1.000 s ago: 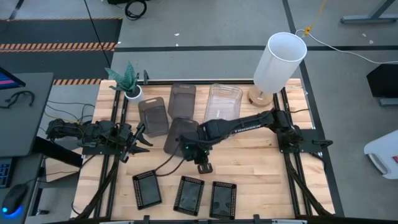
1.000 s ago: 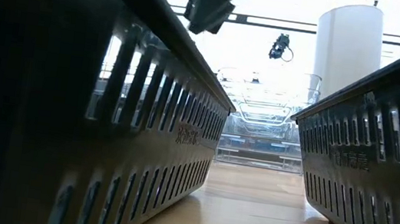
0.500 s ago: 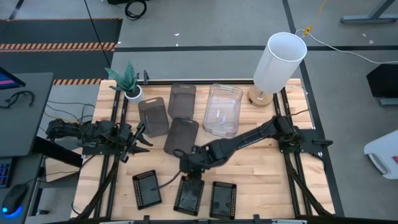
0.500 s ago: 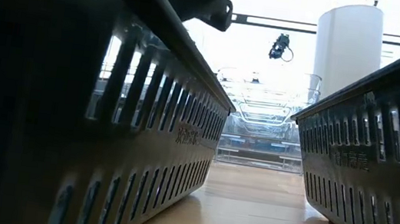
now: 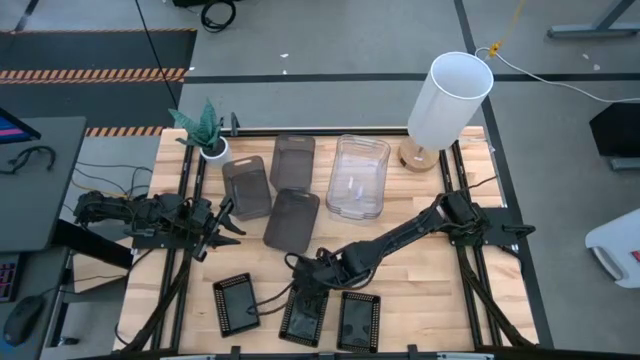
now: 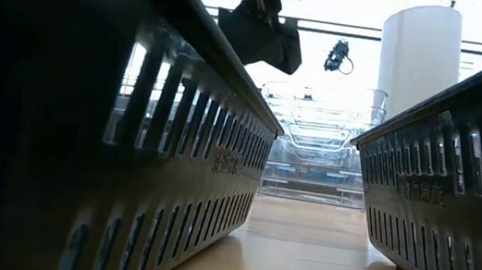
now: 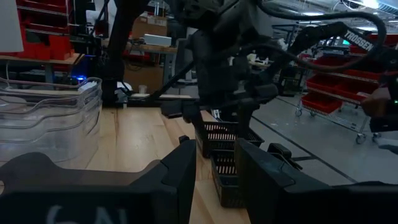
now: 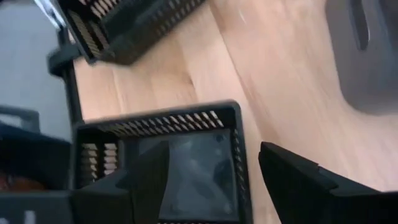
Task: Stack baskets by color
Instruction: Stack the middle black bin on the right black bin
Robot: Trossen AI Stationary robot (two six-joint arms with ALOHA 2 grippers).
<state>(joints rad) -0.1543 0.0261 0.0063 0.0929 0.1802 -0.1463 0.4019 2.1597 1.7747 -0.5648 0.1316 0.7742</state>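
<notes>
Fingers [image 8: 211,180] over middle black basket [image 5: 303,312]

Black mesh baskets [image 5: 303,314], smoky grey baskets [image 5: 291,220].

The table [image 5: 420,290] is pale, smooth wood. The small baskets [image 5: 305,313] are matt black plastic mesh. The large basket [image 5: 358,177] is glossy clear plastic.
</notes>
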